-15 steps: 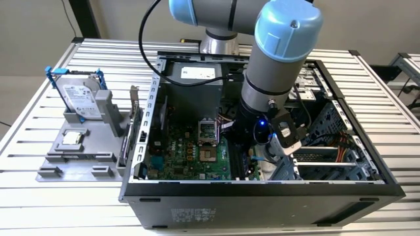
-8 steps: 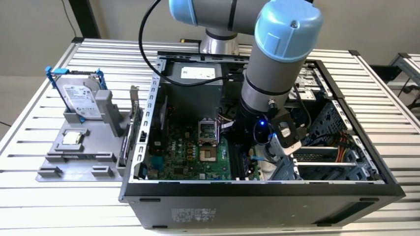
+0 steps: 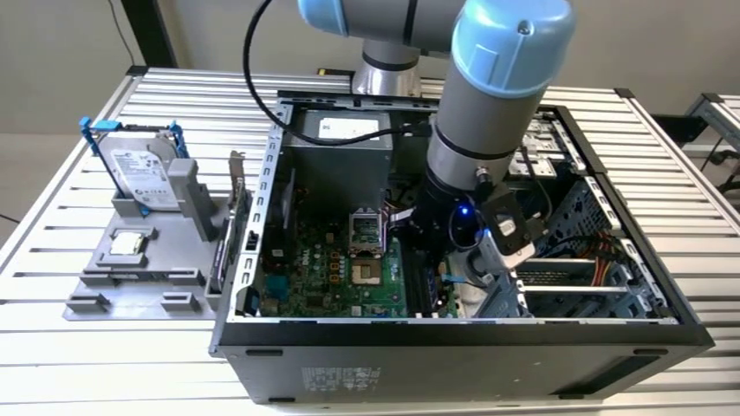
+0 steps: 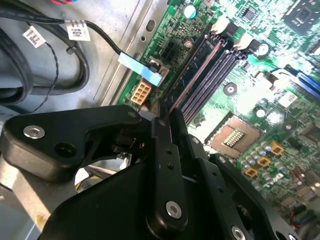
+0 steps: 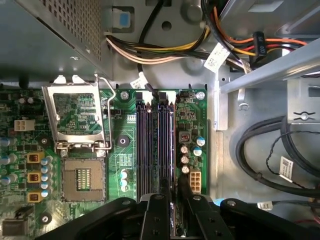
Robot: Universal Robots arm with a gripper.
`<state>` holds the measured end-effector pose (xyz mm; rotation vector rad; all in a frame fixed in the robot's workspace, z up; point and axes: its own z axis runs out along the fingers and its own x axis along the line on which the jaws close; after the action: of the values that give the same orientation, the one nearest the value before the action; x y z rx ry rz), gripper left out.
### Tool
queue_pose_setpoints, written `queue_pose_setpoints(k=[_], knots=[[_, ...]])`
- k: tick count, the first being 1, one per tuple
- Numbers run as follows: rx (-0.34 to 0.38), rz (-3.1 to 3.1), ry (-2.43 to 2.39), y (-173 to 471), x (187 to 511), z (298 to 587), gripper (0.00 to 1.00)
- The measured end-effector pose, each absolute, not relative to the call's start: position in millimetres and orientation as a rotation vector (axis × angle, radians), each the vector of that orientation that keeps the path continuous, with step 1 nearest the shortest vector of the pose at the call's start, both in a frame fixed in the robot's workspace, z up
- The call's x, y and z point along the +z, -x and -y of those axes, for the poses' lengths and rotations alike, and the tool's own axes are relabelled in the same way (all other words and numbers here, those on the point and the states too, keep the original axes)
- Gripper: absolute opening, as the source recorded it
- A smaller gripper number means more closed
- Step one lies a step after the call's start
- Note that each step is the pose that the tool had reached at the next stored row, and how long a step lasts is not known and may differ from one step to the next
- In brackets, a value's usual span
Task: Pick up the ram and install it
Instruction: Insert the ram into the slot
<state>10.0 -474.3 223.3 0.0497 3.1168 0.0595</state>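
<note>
Ram (image 4: pixel 192 75) on edge, long axis along motherboard slots (image 5: pixel 150 145).

An open computer case (image 3: pixel 463 334) lay on the slatted tabletop (image 3: pixel 69 364), with the motherboard (image 3: pixel 312 277) flat on its floor. The arm (image 3: pixel 486 113) reached down into the case, and the claw (image 3: pixel 438 260) sat over the memory slots (image 5: pixel 155 145), which ran beside the processor socket (image 5: pixel 82 182). A ram (image 4: pixel 192 77) stood in the slot nearest the case wall, directly ahead of the claw. At the exterior view's left, apart from the case, a parts stand (image 3: pixel 139 273) held an upright hard drive (image 3: pixel 145 173).
</note>
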Motion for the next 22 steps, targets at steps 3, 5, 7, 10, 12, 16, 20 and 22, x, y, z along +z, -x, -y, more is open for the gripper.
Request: queue_pose_setpoints(k=[3, 5, 7, 10, 12, 16, 20, 22], knots=[[0.059, -3.117, -0.05, -10.0, 233.9, 474.3, 1.0], [0.059, -3.117, -0.05, -10.0, 242.7, 474.3, 1.0], [0.059, -3.117, -0.05, -10.0, 251.2, 474.3, 1.0], [0.059, -3.117, -0.05, -10.0, 261.3, 474.3, 1.0], [0.06, -3.117, -0.05, -10.0, 261.4, 474.6, 1.0], [0.059, -3.117, -0.05, -10.0, 261.5, 474.6, 0.0], [0.059, -3.117, -0.05, -10.0, 261.5, 474.7, 0.0], [0.059, -3.117, -0.05, -10.0, 261.5, 474.7, 0.0]])
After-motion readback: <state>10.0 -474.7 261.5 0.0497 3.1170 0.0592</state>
